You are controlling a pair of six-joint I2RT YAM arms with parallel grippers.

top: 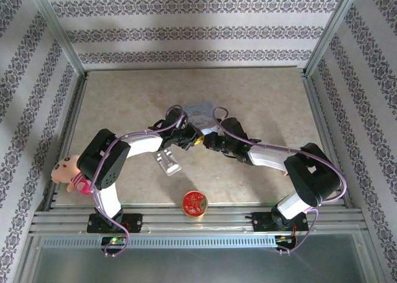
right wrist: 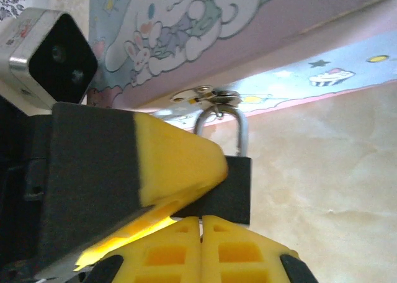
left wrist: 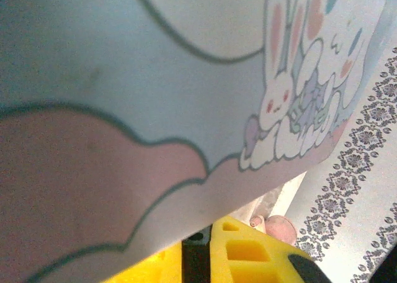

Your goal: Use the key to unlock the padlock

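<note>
Pastel tin box [right wrist: 186, 22] with cartoon rabbits filled the space past both grippers, and the padlock [right wrist: 232, 187] hung from its front edge. In the overhead view the two arms met just beside this box [top: 200, 111], the left gripper [top: 193, 137] and the right gripper [top: 211, 140] almost touching each other.

The left gripper [left wrist: 197, 246] came at the padlock from the side. One yellow-and-black finger [right wrist: 173, 165] lay across the padlock's face, and in that arm's own view a dark sliver sat between its yellow fingers, so it appeared to be pinching the padlock's body.

The right gripper [right wrist: 201, 227] was pressed together, its two yellow fingers meeting along a thin line. Whether a key sat between them could not be told.

The padlock lay straight ahead of those right fingertips, touching them or just short of it. Its long axis ran on along the gripper's own reach, with the bottom end toward the fingertips and the shackle [right wrist: 244, 137] at the far end. By my judgement the right arm was the one placed for the keyway, and any turn would need to stay on that axis.

The padlock was a small, flat, blackish block. Its thin silvery shackle was looped through a small metal hasp [right wrist: 208, 97] on the box and looked seated in the body.
</note>
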